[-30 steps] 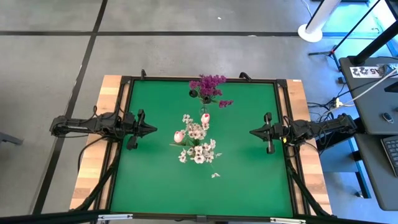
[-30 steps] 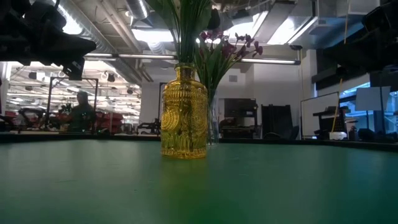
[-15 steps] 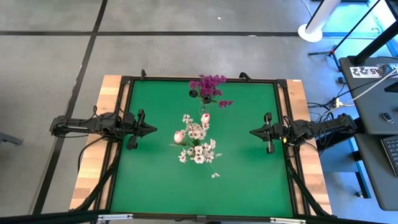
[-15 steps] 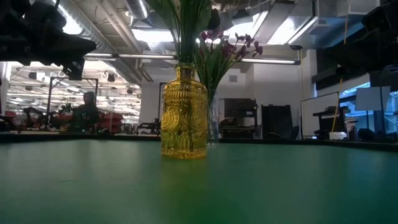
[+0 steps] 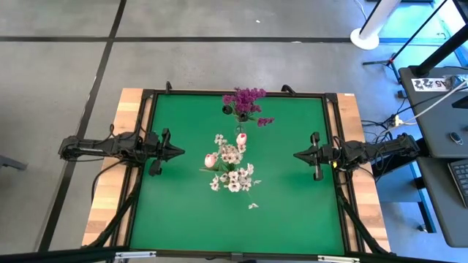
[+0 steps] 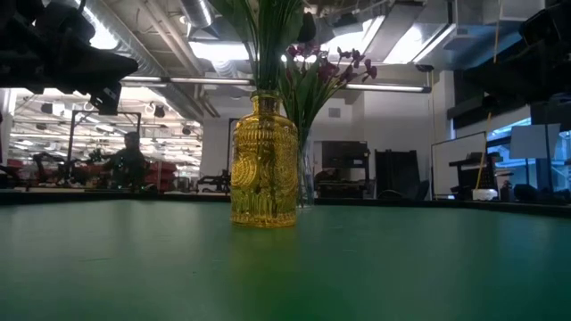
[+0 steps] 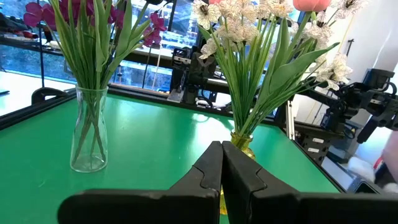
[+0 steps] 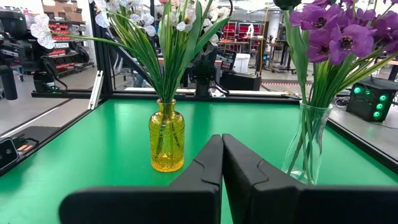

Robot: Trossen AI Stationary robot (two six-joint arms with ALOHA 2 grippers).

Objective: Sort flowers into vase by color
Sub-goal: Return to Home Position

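Yellow vase (image 8: 166, 144), white sprigs (image 7: 239, 18) upright: midway ahead of left gripper (image 5: 179, 153) and right gripper (image 5: 296, 155), both clamped shut, empty.

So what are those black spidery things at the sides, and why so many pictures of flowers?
Those are two robot arms, waiting at the edges of the green table. One picture looks down from above, one looks across the tabletop, and two come from cameras on the arms' wrists. There you see the left fingers and right fingers, shut and holding nothing. White and pink flowers stand in a yellow vase, purple flowers in a clear vase.
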